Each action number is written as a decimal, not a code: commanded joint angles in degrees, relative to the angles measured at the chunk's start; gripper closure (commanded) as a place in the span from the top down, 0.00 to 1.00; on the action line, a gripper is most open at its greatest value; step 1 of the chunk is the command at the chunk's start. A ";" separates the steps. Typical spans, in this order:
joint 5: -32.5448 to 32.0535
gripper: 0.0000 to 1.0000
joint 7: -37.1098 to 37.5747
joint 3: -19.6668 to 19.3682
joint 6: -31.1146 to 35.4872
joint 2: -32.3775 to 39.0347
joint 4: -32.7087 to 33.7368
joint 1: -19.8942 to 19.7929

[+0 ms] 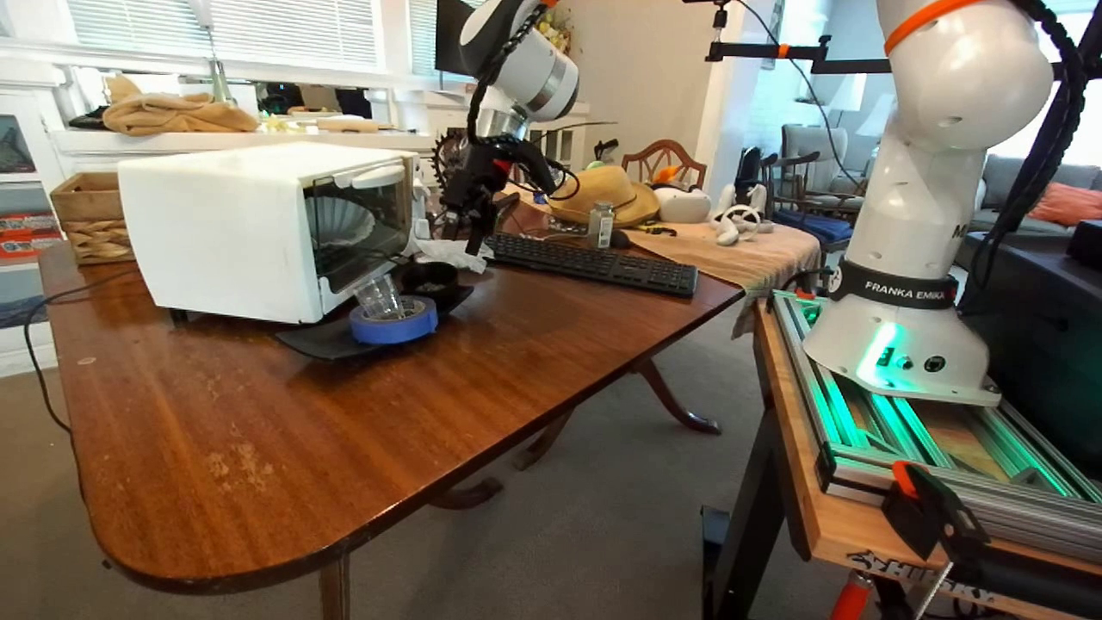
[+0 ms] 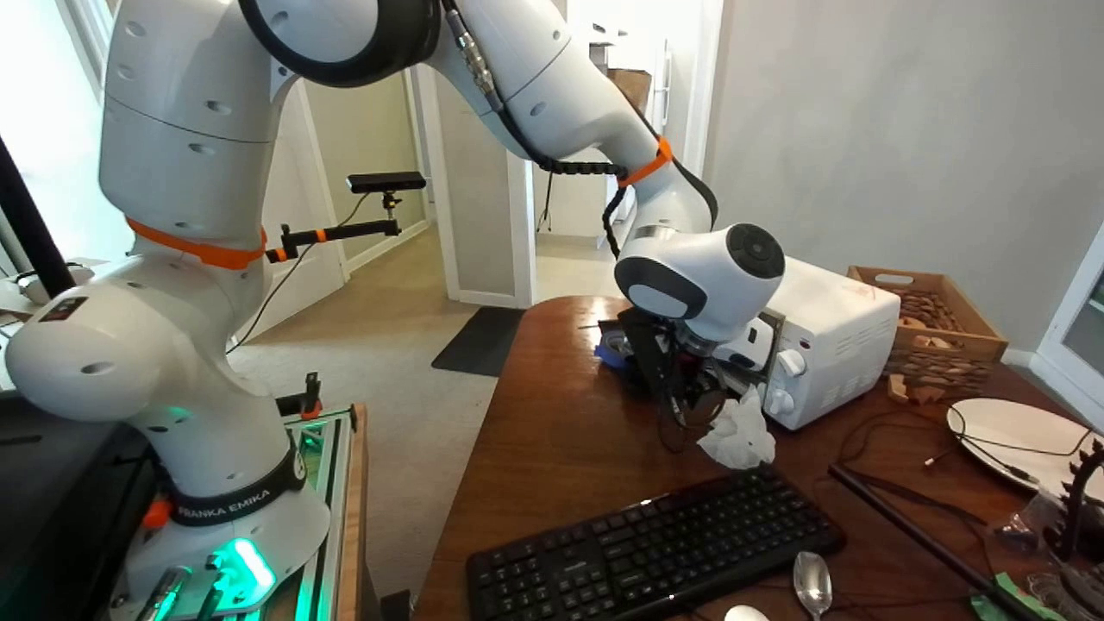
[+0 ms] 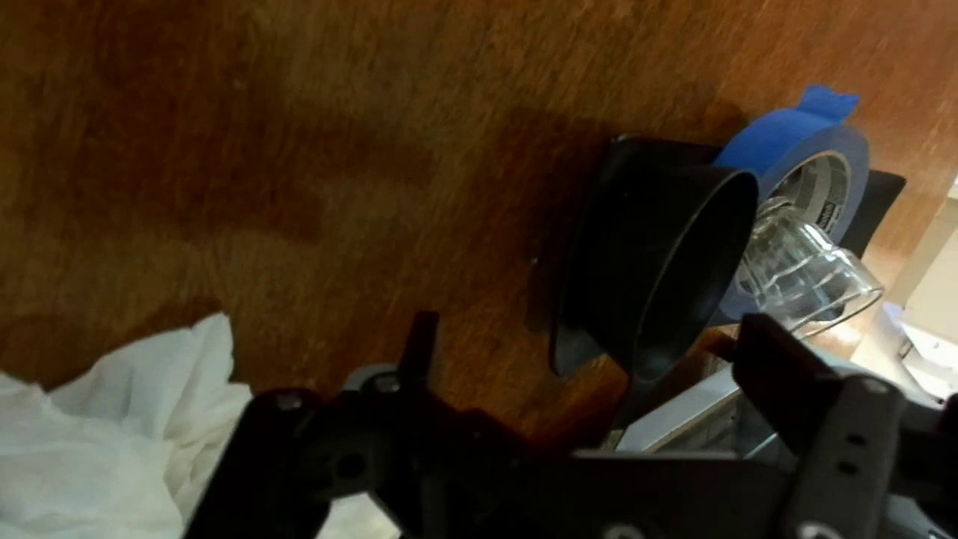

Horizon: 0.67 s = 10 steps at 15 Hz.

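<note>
My gripper [image 3: 590, 322] stands open over the table, its two fingers wide apart and nothing held between them. Ahead of the gap in the wrist view is a black cup [image 3: 673, 262], apart from the fingers as far as I can see. The cup rests on a black tray [image 3: 882, 198] beside a roll of blue tape [image 3: 771, 142]. A clear glass [image 3: 812, 269] leans tilted in the tape ring, near the right finger. Crumpled white tissue [image 3: 112, 442] lies to the left. In an exterior view the gripper [image 1: 469, 237] hangs just past the cup [image 1: 429, 280]; in another, the arm partly hides the tray.
A white toaster oven [image 1: 224, 228] stands beside the tray, its glass front facing the gripper. A black keyboard [image 2: 655, 552] lies close by, with a spoon [image 2: 812, 582] near it. Farther off are a wicker basket [image 2: 949, 336], a white plate [image 2: 1018, 440] and loose cables.
</note>
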 commanded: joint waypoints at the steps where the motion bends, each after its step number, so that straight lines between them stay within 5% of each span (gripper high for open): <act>1: 7.60 1.00 -1.07 0.16 1.99 -1.16 -4.72 -0.10; 8: 19.19 1.00 -5.90 -1.40 0.90 0.99 -6.16 0.56; 9: 20.33 0.85 -6.58 -1.68 0.63 1.22 -6.18 0.74; 10: 21.51 0.81 -7.24 -1.96 0.71 1.32 -6.35 0.92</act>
